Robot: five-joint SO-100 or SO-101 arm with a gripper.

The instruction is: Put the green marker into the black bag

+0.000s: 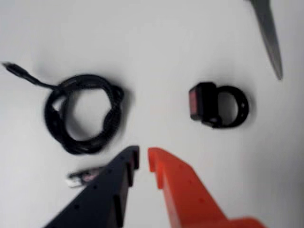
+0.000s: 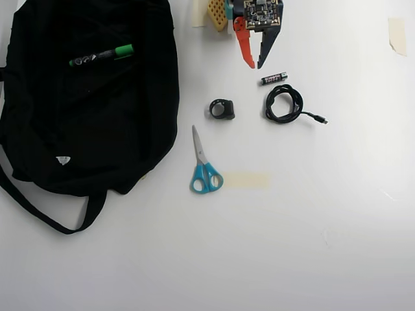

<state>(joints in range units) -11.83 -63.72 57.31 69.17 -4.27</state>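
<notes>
In the wrist view the gripper [image 1: 143,159] enters from six o'clock, one finger black and one orange, their tips a narrow slit apart with nothing between them. Beyond the tips, a coiled cable [image 1: 84,114] lies at about ten o'clock, a small black ring-shaped clip [image 1: 217,106] at about two o'clock, the steel tip of the scissors [image 1: 270,35] near one o'clock, and a small battery [image 1: 85,176] sits just beside the black finger at nine o'clock. Neither the marker nor the bag shows here. In the overhead view the gripper [image 2: 255,65] hangs at twelve o'clock on the table [image 2: 311,227], empty and well apart from the black bag [image 2: 84,142], which fills the nine-to-eleven o'clock side. The green marker [image 2: 102,56] lies on top of the bag's fabric near its upper edge, the green cap pointing toward three o'clock; whether it rests inside an opening or merely on the cloth cannot be told. If it still needs placing, the arm should swing toward ten o'clock, spread the fingers well before descending, close across the barrel at its middle rather than lengthwise, and avoid pinching the soft fabric under it.
</notes>
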